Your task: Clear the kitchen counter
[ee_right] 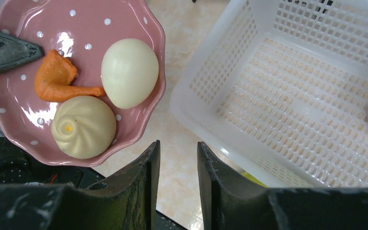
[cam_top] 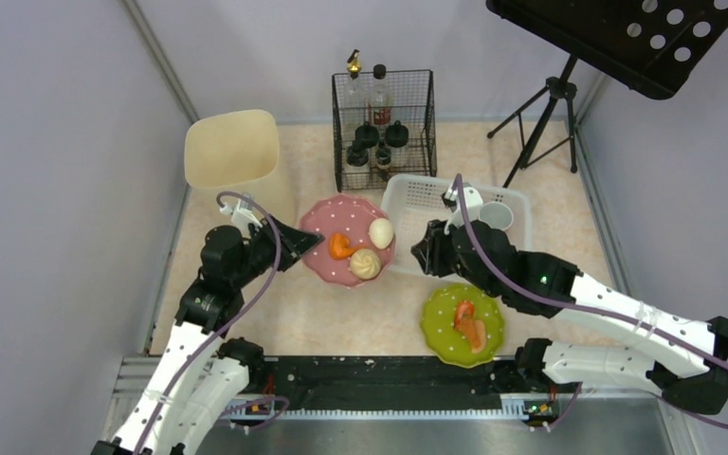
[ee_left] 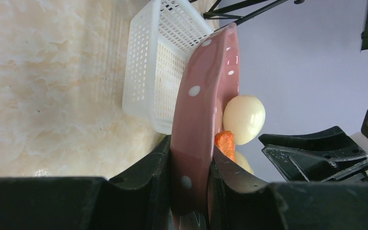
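Note:
A pink polka-dot plate (cam_top: pixel 327 223) sits left of centre over the marbled kitchen counter (cam_top: pixel 550 218). It carries an egg (cam_top: pixel 381 232), a steamed bun (cam_top: pixel 365 263) and an orange food piece (cam_top: pixel 341 246). My left gripper (cam_top: pixel 301 242) is shut on the plate's left rim; in the left wrist view (ee_left: pixel 191 158) the rim (ee_left: pixel 203 96) is clamped between the fingers. The plate is held up off the counter. My right gripper (cam_top: pixel 427 251) is open and empty. In the right wrist view (ee_right: pixel 178 146) it hovers between the plate (ee_right: pixel 84 21) and a white basket (ee_right: pixel 292 96).
The white basket (cam_top: pixel 417 194) holds a cup (cam_top: pixel 496 216). A green plate (cam_top: pixel 441 327) with red food lies near the front rail. A wire rack of bottles (cam_top: pixel 384 118) and a beige bin (cam_top: pixel 232 147) stand at the back. A music stand tripod (cam_top: pixel 545 114) stands back right.

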### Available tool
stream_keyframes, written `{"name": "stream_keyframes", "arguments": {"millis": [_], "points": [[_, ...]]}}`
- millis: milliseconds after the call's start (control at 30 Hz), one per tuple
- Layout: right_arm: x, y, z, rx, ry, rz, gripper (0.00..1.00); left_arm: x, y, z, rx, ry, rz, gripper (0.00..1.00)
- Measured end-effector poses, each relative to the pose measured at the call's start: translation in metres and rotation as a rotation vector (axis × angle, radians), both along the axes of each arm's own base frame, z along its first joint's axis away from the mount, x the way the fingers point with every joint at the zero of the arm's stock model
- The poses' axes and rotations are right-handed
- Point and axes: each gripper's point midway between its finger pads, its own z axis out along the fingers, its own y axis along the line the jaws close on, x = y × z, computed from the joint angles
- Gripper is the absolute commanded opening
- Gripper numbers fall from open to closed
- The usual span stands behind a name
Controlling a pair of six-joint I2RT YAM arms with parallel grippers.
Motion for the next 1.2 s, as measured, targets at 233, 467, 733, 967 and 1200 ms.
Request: {"name": "stream_keyframes", "arguments": {"millis": [233,467,733,967,1200], "points": [[0.003,-0.006,-0.003,-0.023,0.002,-0.012,0.35,0.003,0.001,-0.009,-0.040,0.028,-0.003,0.00],[0.006,-0.012,-0.003,-0.026,0.002,-0.029,0.35,0.026,0.018,-0.008,-0.101,0.041,0.061,0.00],[0.006,-0.018,-0.015,-0.045,0.013,-0.039,0.35,0.060,0.051,0.004,-0.155,0.041,0.150,0.00],[0.005,-0.019,-0.028,-0.065,0.026,-0.036,0.35,0.091,0.083,0.045,-0.186,-0.017,0.222,0.00],[0.004,-0.020,-0.038,-0.076,0.043,-0.030,0.35,0.106,0.094,0.088,-0.202,-0.094,0.216,0.00]]}}
